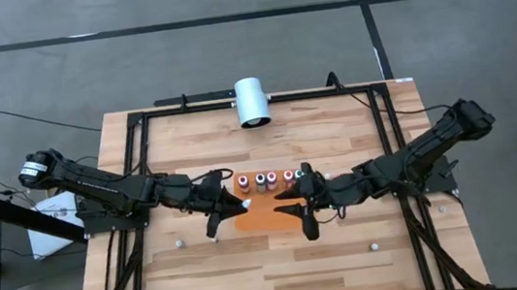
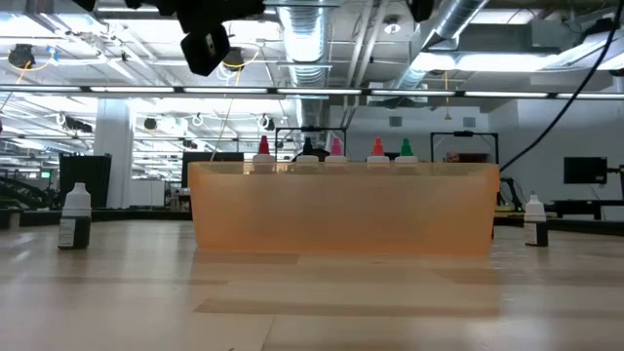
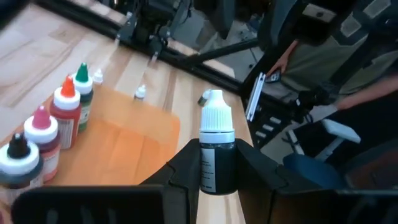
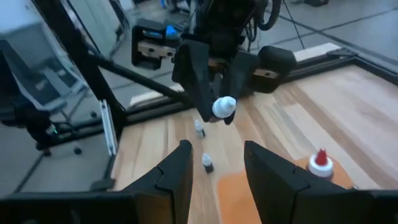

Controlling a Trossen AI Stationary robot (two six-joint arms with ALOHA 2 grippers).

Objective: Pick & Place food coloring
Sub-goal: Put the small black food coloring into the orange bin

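A row of small food coloring bottles point(image 1: 270, 178) stands on an orange mat point(image 1: 265, 215) at the table's middle. In the left wrist view their tops show green point(image 3: 82, 73), orange-red point(image 3: 66, 92), pink point(image 3: 41, 121) and black point(image 3: 17, 148). My left gripper point(image 1: 234, 204) is above the mat's left edge, shut on a dark bottle with a white cap point(image 3: 217, 152). My right gripper point(image 1: 288, 192) is open and empty above the mat's right part, facing the left one. Its two fingers point(image 4: 180, 171) stand apart in its wrist view. My left gripper pinches the dark body point(image 3: 217, 171) of the white-capped bottle between its two fingers. The bottle lies along the fingers, and its cap point(image 4: 224, 107) sticks out past their tips toward the table's right. The bottle is lifted clear of the mat and table.
A large white cylinder point(image 1: 251, 100) lies at the table's far edge. Loose small bottles stand on the wood near the front left point(image 1: 180, 242) and front right point(image 1: 372, 245). A black frame point(image 1: 130, 130) runs along the table's sides. A person point(image 3: 348, 56) sits beyond the table.
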